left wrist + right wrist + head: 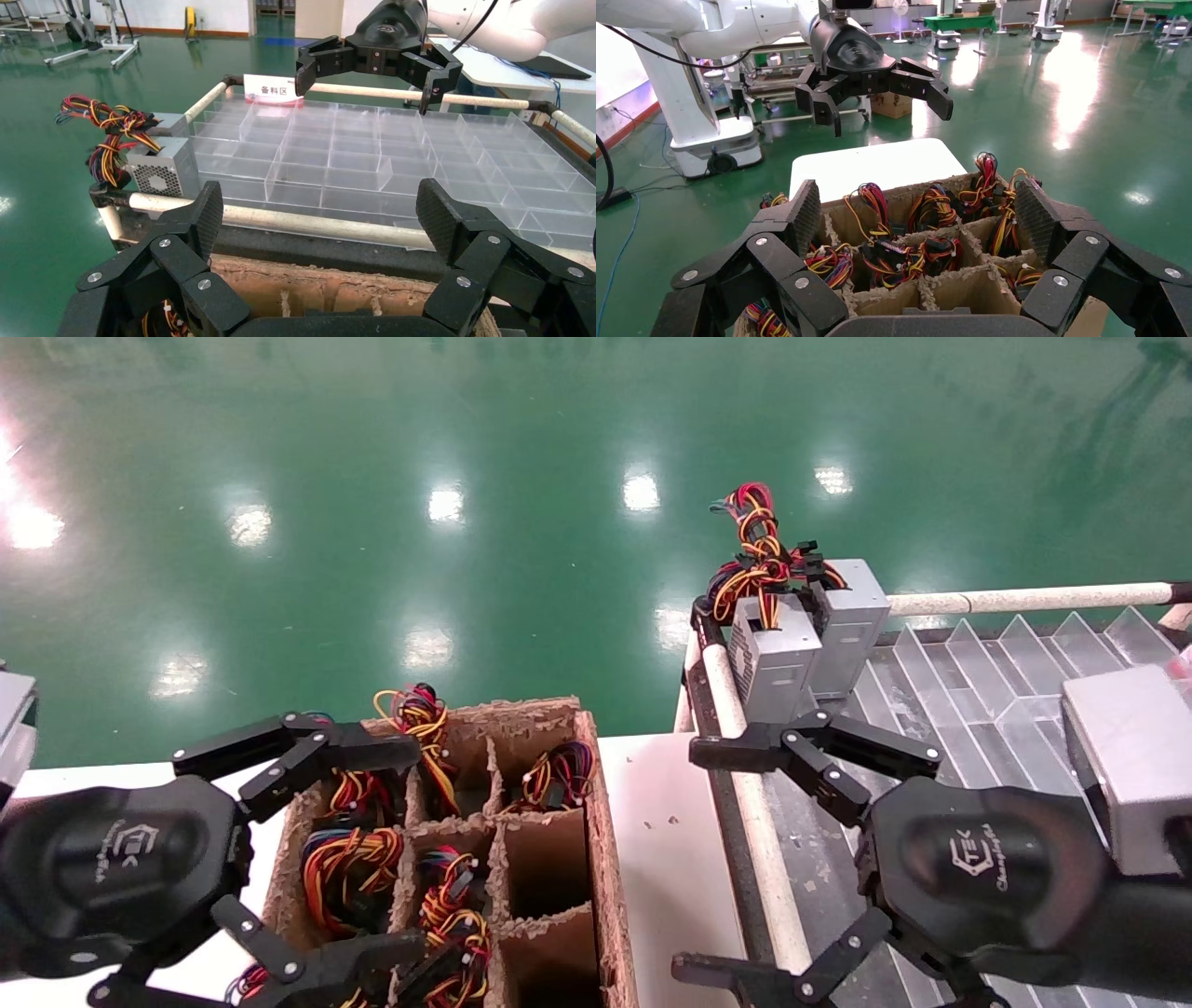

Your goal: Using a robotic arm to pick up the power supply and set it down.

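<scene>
Glossy green floor behind ragged cardboard divider box (pixel 596 822), both black linkage grippers' fingers (pixel 745 750) splayed wide, empty.

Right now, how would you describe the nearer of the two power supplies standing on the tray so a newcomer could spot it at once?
Find the clear divided tray on the robot's right, past the open right gripper. At the tray's far corner beside the green floor two grey metal boxes stand upright, touching. The power supply meant is the one at the tray's edge: its perforated vent side shows, and yellow, orange and red wires rise from its top, unlike its plain-faced neighbour.
</scene>
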Controlling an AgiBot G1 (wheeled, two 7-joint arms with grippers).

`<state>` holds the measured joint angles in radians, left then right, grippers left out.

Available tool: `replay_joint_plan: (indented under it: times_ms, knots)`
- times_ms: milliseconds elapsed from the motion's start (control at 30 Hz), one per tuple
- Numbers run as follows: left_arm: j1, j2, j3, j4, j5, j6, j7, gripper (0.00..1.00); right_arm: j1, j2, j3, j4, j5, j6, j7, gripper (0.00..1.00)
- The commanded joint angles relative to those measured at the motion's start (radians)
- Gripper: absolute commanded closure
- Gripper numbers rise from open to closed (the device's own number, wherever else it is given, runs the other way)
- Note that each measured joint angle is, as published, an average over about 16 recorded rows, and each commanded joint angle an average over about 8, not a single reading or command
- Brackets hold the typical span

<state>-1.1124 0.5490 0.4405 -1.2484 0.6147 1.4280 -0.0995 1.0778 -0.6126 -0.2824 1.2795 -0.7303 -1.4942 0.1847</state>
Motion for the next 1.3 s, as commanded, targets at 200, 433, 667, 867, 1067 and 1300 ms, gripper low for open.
replay_joint_plan:
  times_ms: [200, 433, 667, 867, 1067, 1300]
  knots:
    - [0.000, 0.000, 0.000, 0.000, 0.000, 0.000, 0.000, 0.46, 0.000, 0.000, 0.000, 0.000, 0.000, 0.000, 0.000, 0.00]
    - [0.000, 0.000, 0.000, 0.000, 0.000, 0.000, 0.000, 1.00, -0.001, 0.001, 0.001, -0.002, -0.001, 0.002, -0.001, 0.00]
    - [0.000, 0.000, 0.000, 0.000, 0.000, 0.000, 0.000, 1.00, -0.045, -0.014, 0.007, -0.064, 0.000, 0.006, -0.060, 0.00]
    - [0.000, 0.000, 0.000, 0.000, 0.000, 0.000, 0.000, 1.00, -0.037, -0.061, -0.016, -0.163, -0.052, -0.004, -0.132, 0.00]
    - [0.000, 0.000, 0.000, 0.000, 0.000, 0.000, 0.000, 1.00, 0.081, -0.146, -0.084, -0.309, -0.174, -0.010, -0.161, 0.00]
    - [0.000, 0.000, 0.000, 0.000, 0.000, 0.000, 0.000, 1.00, 0.241, -0.296, -0.168, -0.530, -0.308, 0.006, -0.184, 0.49]
